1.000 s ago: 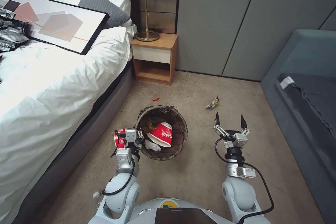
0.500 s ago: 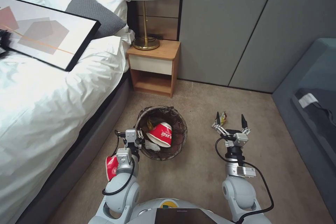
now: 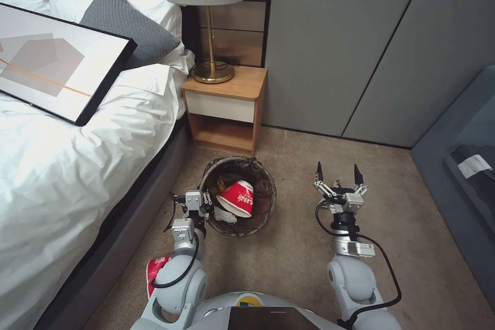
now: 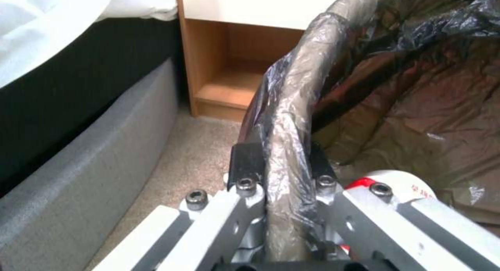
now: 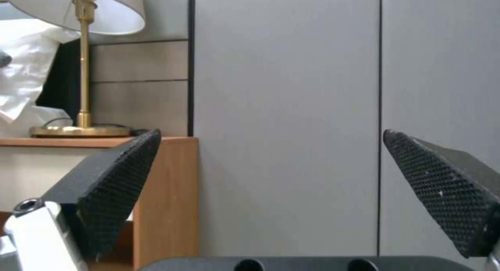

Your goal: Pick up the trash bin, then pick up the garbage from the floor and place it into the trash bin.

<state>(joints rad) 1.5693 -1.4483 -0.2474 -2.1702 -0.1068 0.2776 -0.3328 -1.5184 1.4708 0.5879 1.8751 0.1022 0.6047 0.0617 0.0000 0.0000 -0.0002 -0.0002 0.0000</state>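
The trash bin (image 3: 258, 175), a round bucket lined with a dark bag, hangs just above the floor (image 3: 289, 252). My left gripper (image 3: 205, 205) is shut on its near-left rim. In the left wrist view the left gripper (image 4: 284, 163) pinches the bagged rim of the trash bin (image 4: 291, 91). Inside the bin lie a red-and-white cup (image 3: 237, 198) and a white tissue (image 3: 225, 215). More garbage, another red cup (image 3: 154, 272), lies on the carpet beside my left arm. My right gripper (image 3: 336, 172) is open and holds nothing, to the right of the bin; in its wrist view the right gripper (image 5: 271, 177) faces the wall.
A bed (image 3: 77, 165) with a grey base runs along the left, carrying a framed picture (image 3: 51, 72). A wooden nightstand (image 3: 227, 108) with a lamp (image 3: 206, 20) stands just beyond the bin. Grey wall panels (image 3: 350, 46) close the back. A blue-grey sofa (image 3: 464, 180) lines the right.
The camera has advanced: the nightstand and wall are nearer, and the floor cup has slid back beside my left arm. The snack wrapper has passed under my right gripper. Both grippers keep their poses.
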